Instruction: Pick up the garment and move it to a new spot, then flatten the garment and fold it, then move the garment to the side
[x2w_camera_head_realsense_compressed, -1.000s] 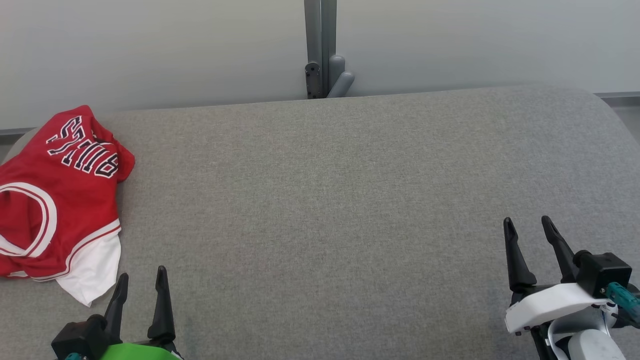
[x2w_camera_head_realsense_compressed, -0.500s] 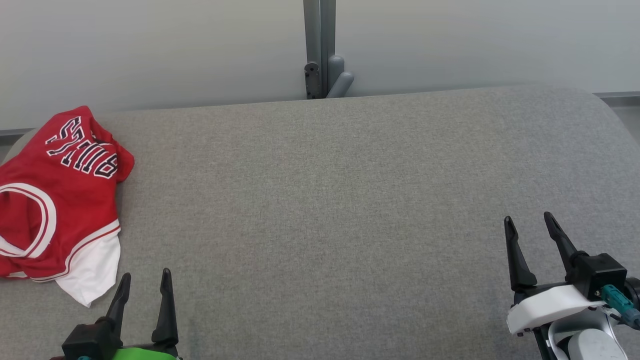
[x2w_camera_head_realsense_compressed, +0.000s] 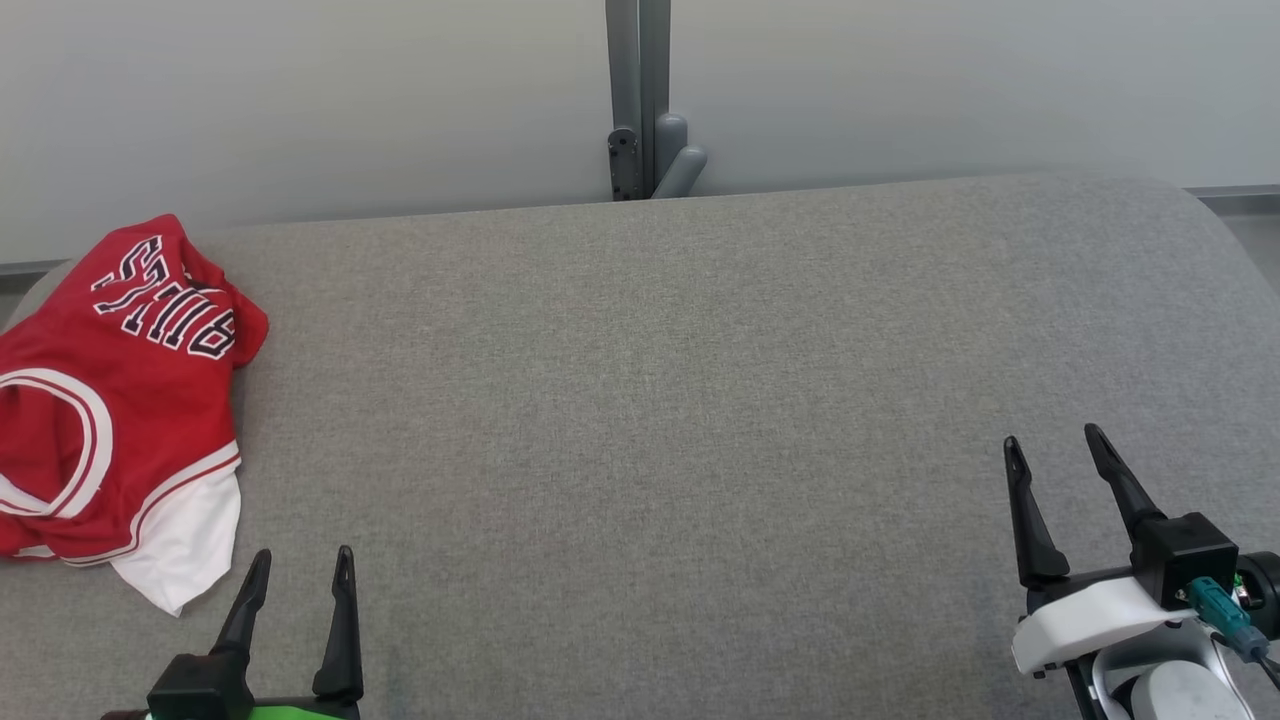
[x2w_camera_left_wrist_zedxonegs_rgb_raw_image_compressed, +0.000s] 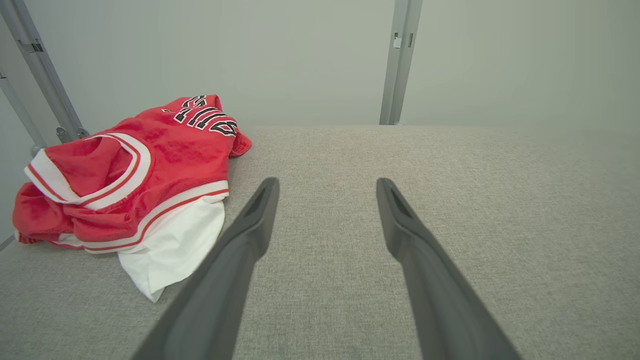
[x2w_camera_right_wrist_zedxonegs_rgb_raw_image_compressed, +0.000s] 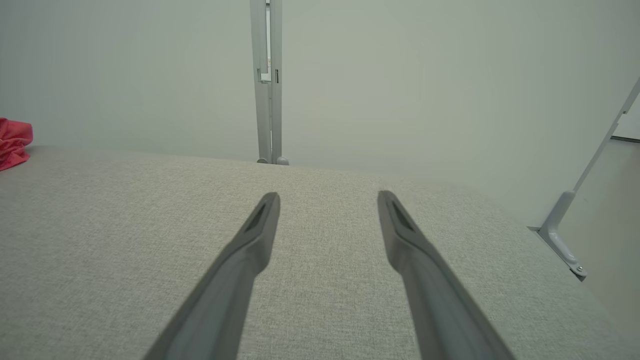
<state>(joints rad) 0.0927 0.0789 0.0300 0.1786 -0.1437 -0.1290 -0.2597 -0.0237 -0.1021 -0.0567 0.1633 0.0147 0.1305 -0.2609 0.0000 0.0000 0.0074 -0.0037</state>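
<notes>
Left claw spread wide and empty at near left edge, right claw likewise spread and empty at near right, crumpled red jersey on left end of grey cloth table, near left claw, not touching

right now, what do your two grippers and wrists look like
The left gripper has two long, dark, tapering fingers on a black block, with a bright green cover behind it. The right gripper has the same fingers and block, backed by a white shell with a teal connector plugged in at its side.
</notes>
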